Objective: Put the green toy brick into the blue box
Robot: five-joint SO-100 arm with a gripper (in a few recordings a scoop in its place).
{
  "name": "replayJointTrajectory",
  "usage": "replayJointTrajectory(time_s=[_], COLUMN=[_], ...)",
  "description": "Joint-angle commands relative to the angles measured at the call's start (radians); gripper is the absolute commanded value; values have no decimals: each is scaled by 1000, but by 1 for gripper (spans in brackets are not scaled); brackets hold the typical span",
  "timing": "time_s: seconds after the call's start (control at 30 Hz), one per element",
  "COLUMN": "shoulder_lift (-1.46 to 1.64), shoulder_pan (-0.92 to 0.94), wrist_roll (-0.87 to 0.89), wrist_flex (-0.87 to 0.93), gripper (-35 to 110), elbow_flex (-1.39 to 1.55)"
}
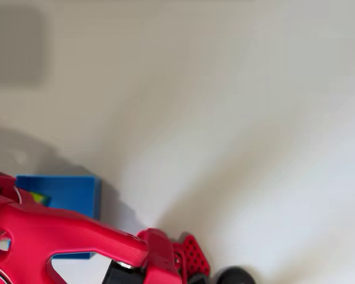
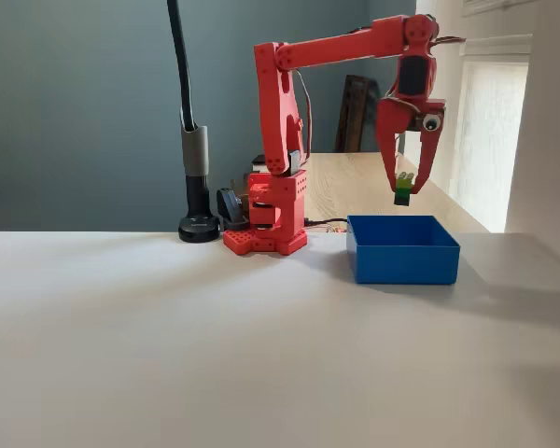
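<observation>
Red plastic arm (image 2: pixel 289 140) reaches out over the blue box (image 2: pixel 403 250), its pincer (image 2: pixel 404 191) clamped on the green toy brick (image 2: pixel 404 187), held in the air above the box's open top. Behind on the white surface (image 2: pixel 215 355) stands a black lamp pole (image 2: pixel 194 168) beside the arm's base. Overhead, the arm covers much of the box (image 1: pixel 71 192).
</observation>
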Motion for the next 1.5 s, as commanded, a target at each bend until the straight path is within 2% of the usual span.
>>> replayJointTrajectory(time_s=[0.0, 0.3, 0.6, 0.9, 1.0, 1.1, 1.47], shoulder_lift=[74, 46, -233, -273, -273, -273, -267], shoulder_pan=[-69, -43, -28, -34, -29, -25, -25], wrist_roll=[46, 49, 77, -2, -6, -9, -6], wrist_flex=[31, 9, 2, 3, 6, 15, 34], gripper=[0, 0, 0, 0, 14, 21, 25], elbow_flex=[9, -12, -178, -222, -210, -204, -236])
